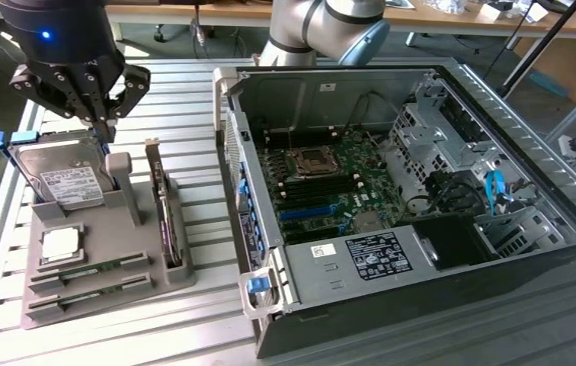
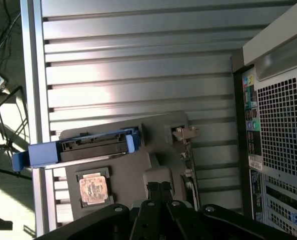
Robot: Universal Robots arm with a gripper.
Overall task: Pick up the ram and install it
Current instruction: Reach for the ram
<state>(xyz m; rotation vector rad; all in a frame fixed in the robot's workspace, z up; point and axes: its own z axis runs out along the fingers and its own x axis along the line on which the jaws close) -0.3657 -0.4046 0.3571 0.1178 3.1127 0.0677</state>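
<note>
Ribbed metal slats form the surface [image 1: 176, 84], and behind it office desks stand in the background. On this surface rests a grey holder [image 1: 110, 245], and every place below is given from it.

At the holder's far end a hard drive [image 1: 65, 179] stands on its edge in a blue frame. Next to the drive, a grey post [image 1: 120, 174] rises from the holder. Just in front of the drive a square silver processor chip [image 1: 62, 242] lies flat in a shallow pocket. Along the holder's side toward the exterior view's right, an expansion card [image 1: 164, 213] stands upright in a long slot.

The ram [image 1: 93, 268] sits on its edge in a slot at the holder's near end, the end farthest from the drive, and a second stick [image 1: 90, 293] sits in the next slot beside it.

The fingers [image 1: 108, 128] are pressed together and carry nothing. They hang just above the grey post, and it is not clear if they touch it. They are well apart from the ram.

Beside the holder, toward the exterior view's right, an open computer case [image 1: 451, 252] lies on its side with the main board [image 1: 339, 183] visible inside. The arm [image 1: 318, 30] rises behind the case.
</note>
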